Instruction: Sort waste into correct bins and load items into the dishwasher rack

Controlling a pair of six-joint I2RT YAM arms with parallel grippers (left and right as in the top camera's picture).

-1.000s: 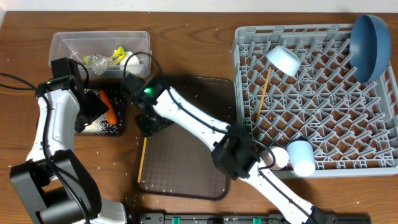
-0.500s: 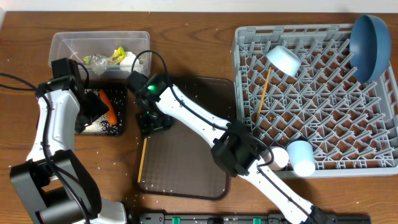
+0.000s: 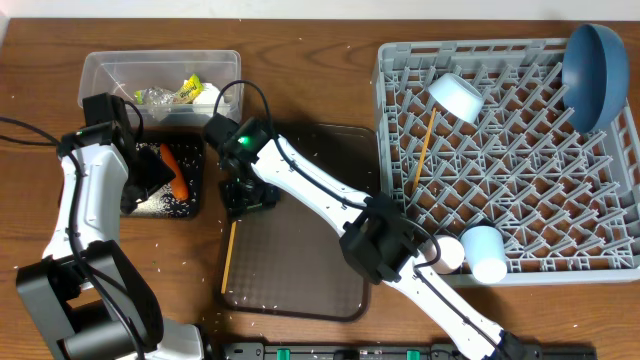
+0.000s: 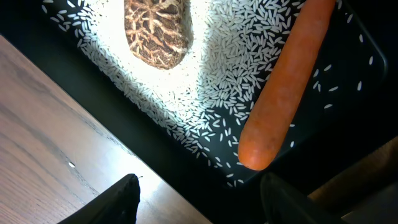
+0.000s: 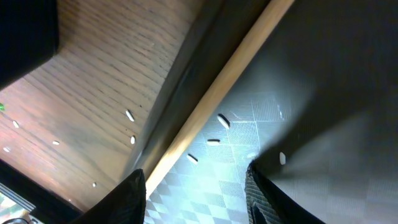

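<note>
Hovering over two spots at once, I start from the biggest thing: one dishwasher rack (image 3: 520, 180) on my right, its pegs there to keep dishes on edge. That is why the single blue plate (image 3: 592, 75) stands upright in its far corner.

One dark-brown serving tray (image 3: 300, 260) lies mid-table. The two bins sit at my left. The clear tub (image 3: 100, 72) takes dry waste: one yellow-green wrapper (image 3: 188, 90) and pale crumpled waste (image 3: 152, 97) that I cannot count. The black tray (image 4: 348, 93) takes food.

In the rack are one light-blue bowl (image 3: 457, 97), tipped on the pegs, and two cups at the near corner, one light-blue cup (image 3: 487, 255) and one pink cup (image 3: 447, 252).

One carrot (image 4: 280, 93) lies in the black tray beside one brown lump (image 4: 157, 31), among rice grains (image 4: 230, 62) too many to count.

There are two chopsticks: one in the rack (image 3: 423, 150), one (image 5: 217, 93) lying along the serving tray's left rim.

My right pincer (image 5: 194, 186) is low over that one, fingers apart on either side of it and not clamped; I judge it is next for the rack. My left pincer (image 4: 199, 194) hangs apart and empty over the black tray's edge.
</note>
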